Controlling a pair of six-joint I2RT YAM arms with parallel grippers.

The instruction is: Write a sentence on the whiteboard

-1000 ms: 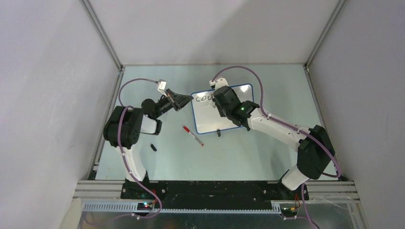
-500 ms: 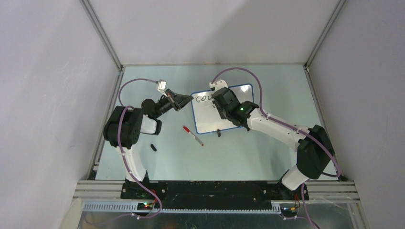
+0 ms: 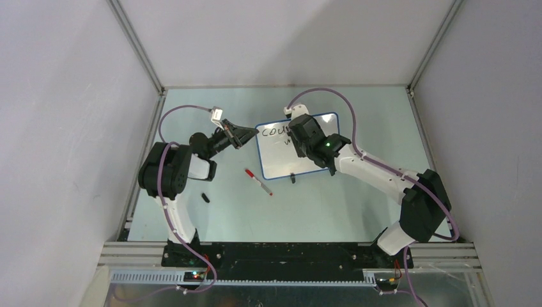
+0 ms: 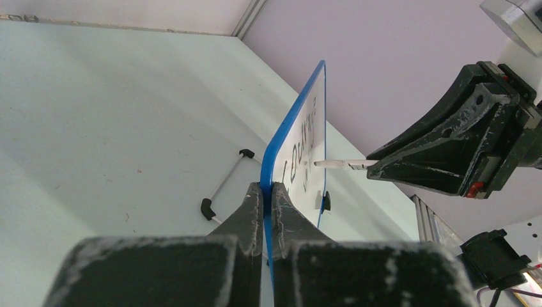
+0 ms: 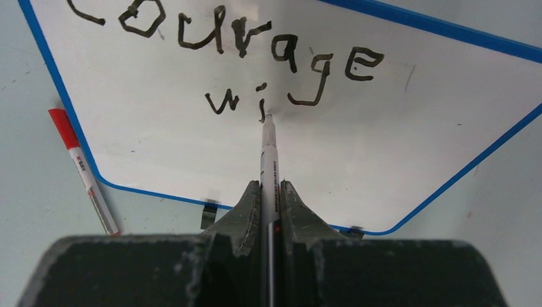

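— What's nearest you?
— My right claw point(image 5: 270, 192), clenched on a pen point(image 5: 268, 150). Its tip hovers just off the whiteboard point(image 5: 396, 153) by the foot of the "i", so no ink lands.
— And the other?
— My left claw point(image 4: 268, 192) pinches the board's left edge, I judge to steady it mid-table.
— Farther on?
— The sentence point(image 5: 243, 45): "courage", then "wi", unfinished. No box or tray shows.

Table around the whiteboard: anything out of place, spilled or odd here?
A red-capped marker lies loose on the table off the near left corner of the whiteboard, and a small black piece, possibly a cap, sits alone farther left. Nothing looks spilled or damaged.
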